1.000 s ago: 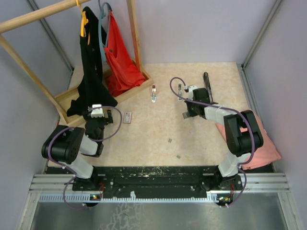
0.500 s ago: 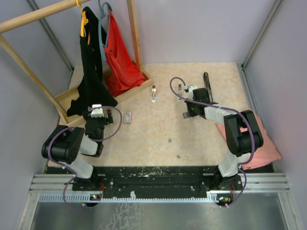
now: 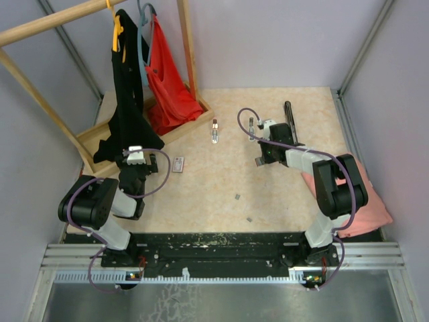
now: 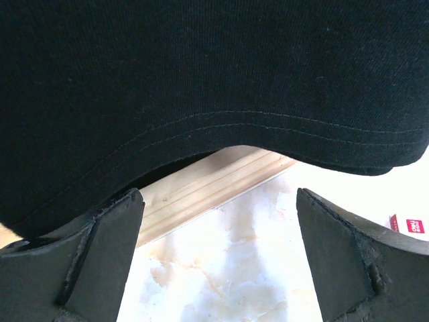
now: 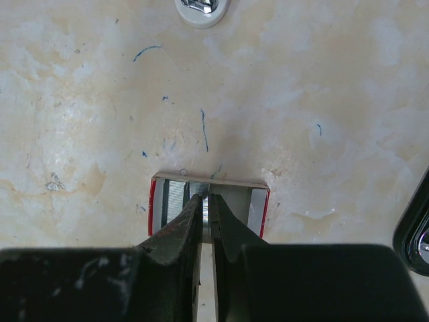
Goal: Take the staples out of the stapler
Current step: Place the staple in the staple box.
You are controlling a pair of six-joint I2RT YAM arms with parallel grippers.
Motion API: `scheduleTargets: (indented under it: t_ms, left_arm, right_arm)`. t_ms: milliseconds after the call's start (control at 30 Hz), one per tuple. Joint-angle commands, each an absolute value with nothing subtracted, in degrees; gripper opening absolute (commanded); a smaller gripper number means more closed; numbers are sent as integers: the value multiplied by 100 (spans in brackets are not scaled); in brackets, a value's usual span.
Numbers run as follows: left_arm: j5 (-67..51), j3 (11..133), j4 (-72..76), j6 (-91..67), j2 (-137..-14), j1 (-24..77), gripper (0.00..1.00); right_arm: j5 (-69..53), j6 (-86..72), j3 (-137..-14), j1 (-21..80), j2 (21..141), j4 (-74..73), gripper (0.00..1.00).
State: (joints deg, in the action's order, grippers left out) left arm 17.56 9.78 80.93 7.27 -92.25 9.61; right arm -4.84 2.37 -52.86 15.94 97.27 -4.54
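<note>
**Ops:** Where's your right tool?

**Me:** I've got the right tool (image 5: 208,205) nose-down over a small red-sided tray (image 5: 208,179), with its tips inside it. The jaws stand a hair apart with something silvery in the slit. I can't tell whether that's a grip or just the tray's contents showing through.

**Ops:** And the staples?

**Me:** The staples (image 5: 175,196) I can make out are a ribbed grey strip lying in the tray, just left of the tips. The stapler (image 3: 290,121) lies flat on the worktop (image 3: 201,194), just beyond the tool and to its right, and the tool isn't touching it.

**Ops:** How would you take a strip?

**Me:** I judge it feather-light and stiff along its length, but brittle. Squeeze it hard and it will likely break into loose bits, so I'd pinch the long sides at the middle, gently. The stapler looks rigid and glossy, so probably slippery. I'd grip that across a narrow arm, away from the hinge.

**Ops:** Room to move?

**Me:** There's open worktop to the tool's left and behind it. To its right is the stapler, then the worktop's edge with a wall close after. A small white-and-chrome piece (image 5: 202,5) sits ahead of the tips, apart from the tray.

**Ops:** Left side?

**Me:** The left tool (image 4: 218,225) is spread wide and holds nothing. Its nose is under the hem of a black garment (image 4: 201,67), with a wooden rack base (image 4: 208,184) right in front.
</note>
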Motion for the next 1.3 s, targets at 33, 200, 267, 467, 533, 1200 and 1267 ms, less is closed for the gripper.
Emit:
scheduleTargets:
  t_ms: [33, 200, 267, 467, 533, 1200, 1267]
  left_arm:
    - [1753, 1055, 8222, 629, -9237, 932, 100]
    - [1758, 1055, 8226, 631, -9237, 932, 100]
    - [1758, 1059, 8226, 625, -9237, 932, 100]
    - [1757, 1055, 8227, 630, -9237, 932, 100]
    - [1757, 1055, 8227, 631, -9237, 932, 100]
    - [1755, 1055, 8225, 630, -9236, 932, 100]
    - [1758, 1050, 8224, 631, -9237, 932, 100]
  right_arm:
    - [-588, 193, -5280, 1591, 9734, -423, 12]
    - [-595, 202, -5298, 1585, 9767, -435, 15]
    - [-587, 202, -5304, 1591, 9785, -444, 16]
    - [-578, 219, -5324, 1599, 9803, -457, 15]
    - [-577, 220, -5314, 1600, 9802, -458, 14]
    - [-612, 211, -5343, 1600, 9664, -475, 20]
    - [-611, 218, -5343, 1595, 9668, -467, 21]
